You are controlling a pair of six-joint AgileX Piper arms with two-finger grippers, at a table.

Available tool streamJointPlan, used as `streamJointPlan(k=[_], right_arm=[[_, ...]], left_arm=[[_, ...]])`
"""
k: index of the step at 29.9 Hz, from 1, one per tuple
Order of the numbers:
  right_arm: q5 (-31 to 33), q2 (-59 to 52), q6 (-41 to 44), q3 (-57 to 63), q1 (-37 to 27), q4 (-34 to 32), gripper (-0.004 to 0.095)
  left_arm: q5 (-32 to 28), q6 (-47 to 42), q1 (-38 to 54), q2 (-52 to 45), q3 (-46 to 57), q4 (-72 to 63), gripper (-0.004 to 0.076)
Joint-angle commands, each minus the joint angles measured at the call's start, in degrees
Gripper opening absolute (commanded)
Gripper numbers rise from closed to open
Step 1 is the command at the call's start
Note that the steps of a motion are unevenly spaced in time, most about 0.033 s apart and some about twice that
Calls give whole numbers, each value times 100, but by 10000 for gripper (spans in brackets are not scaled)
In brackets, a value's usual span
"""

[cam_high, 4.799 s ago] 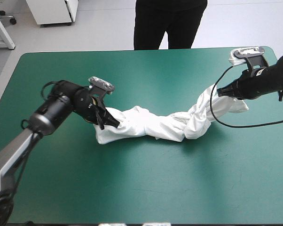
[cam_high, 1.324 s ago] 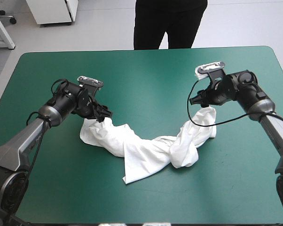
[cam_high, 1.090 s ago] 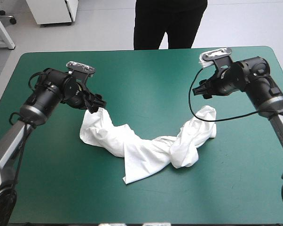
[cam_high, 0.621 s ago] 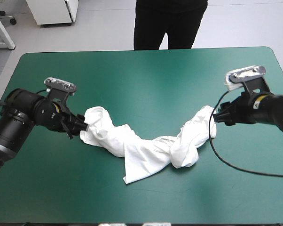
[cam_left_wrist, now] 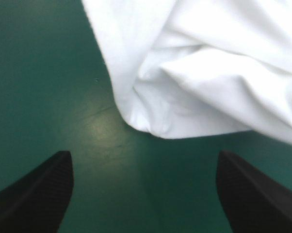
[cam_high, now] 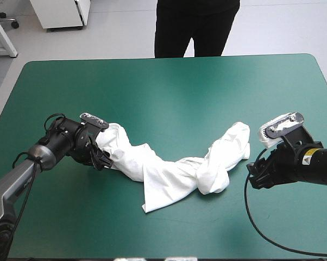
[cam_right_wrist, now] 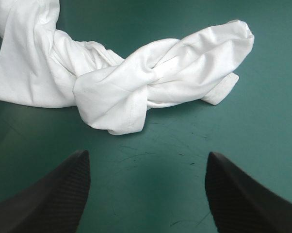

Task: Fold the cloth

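Ahead of the left gripper (cam_high: 104, 161), a white short-sleeved fabric T-shirt (cam_high: 166, 175) lies in a long, twisted, rope-like heap on the table's teal-green cover (cam_high: 169, 87). From above, the shirt sags in a shallow curve across the middle of the table, one end beside the left gripper, the other bending toward the far edge on the table's right half, well short of the right edge. Nearer this second end the cloth bunches into a thick, knot-like lump, and from the curve's lowest part a flatter flap reaches toward the table's near edge. All of the shirt lies on the cover. The left gripper sits low over the cover, its two broad black fingers (cam_left_wrist: 39, 199) spread wide with nothing held. Only bare cover lies between them, and a rounded fold of the shirt's end rests just ahead of the gap, not touching either finger in the wrist view. The right gripper (cam_high: 254, 178) hovers beside the shirt's other end, on the side toward the table's right edge. Its fingers likewise stand apart and empty, with a strip of bare cover between their tips and the cloth. Ahead of them the knot-like lump and the plump, rolled end lie side by side, and a small hemmed corner pokes out from beneath that rolled end.
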Motion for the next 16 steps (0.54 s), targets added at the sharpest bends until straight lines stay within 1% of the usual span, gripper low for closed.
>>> streamJointPlan(k=[1, 4, 8, 10, 16], right_arm=[[-202, -46, -229, -126, 25, 124, 603], [-224, 8, -375, -126, 86, 143, 602], [-215, 179, -427, -112, 306, 141, 602], [-215, 314, -427, -60, 434, 137, 602], [-371, 710, -300, 593, 870, 136, 589]], left_arm=[[-307, 247, 307, 166, -166, -402, 580], [-361, 423, 403, 420, -328, -633, 568], [-399, 523, 403, 667, -525, -806, 475], [-405, 523, 403, 810, -594, -817, 404], [-452, 523, 403, 1210, -620, -979, 80]])
